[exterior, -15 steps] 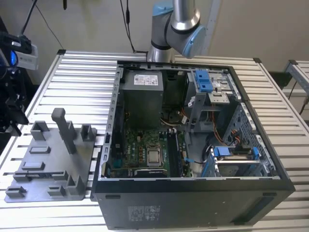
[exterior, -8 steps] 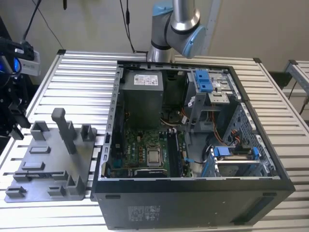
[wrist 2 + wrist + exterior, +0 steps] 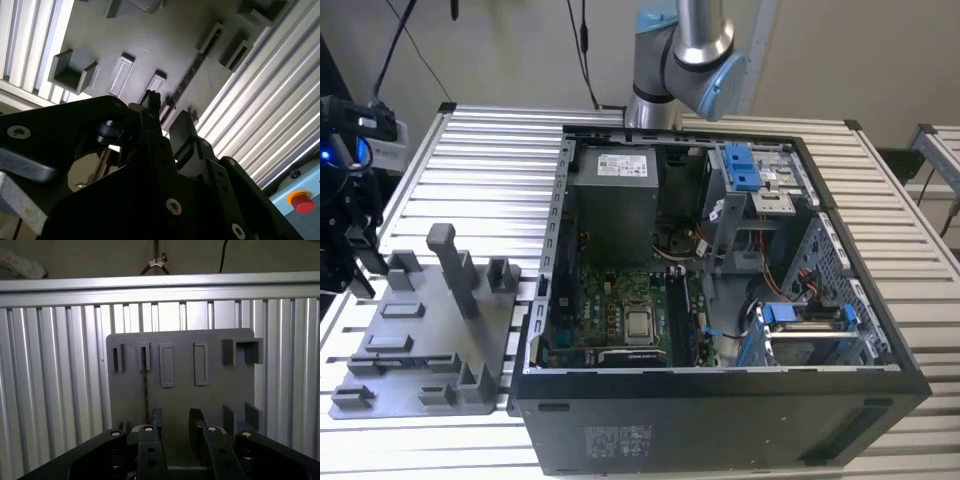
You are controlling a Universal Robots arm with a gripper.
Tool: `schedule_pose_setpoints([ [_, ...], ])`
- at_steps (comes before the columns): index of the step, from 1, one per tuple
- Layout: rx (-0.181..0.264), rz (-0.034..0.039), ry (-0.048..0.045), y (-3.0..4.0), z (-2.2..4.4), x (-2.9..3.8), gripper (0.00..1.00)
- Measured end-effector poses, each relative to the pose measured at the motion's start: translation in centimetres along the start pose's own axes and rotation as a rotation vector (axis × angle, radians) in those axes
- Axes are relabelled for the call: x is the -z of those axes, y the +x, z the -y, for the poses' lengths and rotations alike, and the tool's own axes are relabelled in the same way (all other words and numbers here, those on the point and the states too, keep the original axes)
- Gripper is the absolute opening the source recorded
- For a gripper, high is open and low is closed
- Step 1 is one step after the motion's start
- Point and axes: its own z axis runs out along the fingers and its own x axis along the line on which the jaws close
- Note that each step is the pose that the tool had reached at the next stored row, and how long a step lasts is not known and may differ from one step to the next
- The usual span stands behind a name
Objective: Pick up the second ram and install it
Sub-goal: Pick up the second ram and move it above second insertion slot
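The second ram stands on edge in a slot of the grey tray, seen as a thin dark strip. In the second wrist view the ram is a dark line on the tray. My gripper hangs above the tray, open, with nothing between its fingers. It sits a little to one side of the ram and apart from it. The second wrist view also shows the gripper open. In the exterior view the gripper is over the tray at the far left.
An open computer case lies to the exterior view's right of the tray, with its motherboard and black slots exposed. A tall grey post rises from the tray. The ribbed metal table carries everything. A red button sits at the table edge.
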Motion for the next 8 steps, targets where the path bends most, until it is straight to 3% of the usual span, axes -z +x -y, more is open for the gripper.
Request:
schedule_pose_setpoints([
  [8, 0.014, 0.0008, -0.0008, 0.06, 0.02, -1.05, 0.36],
])
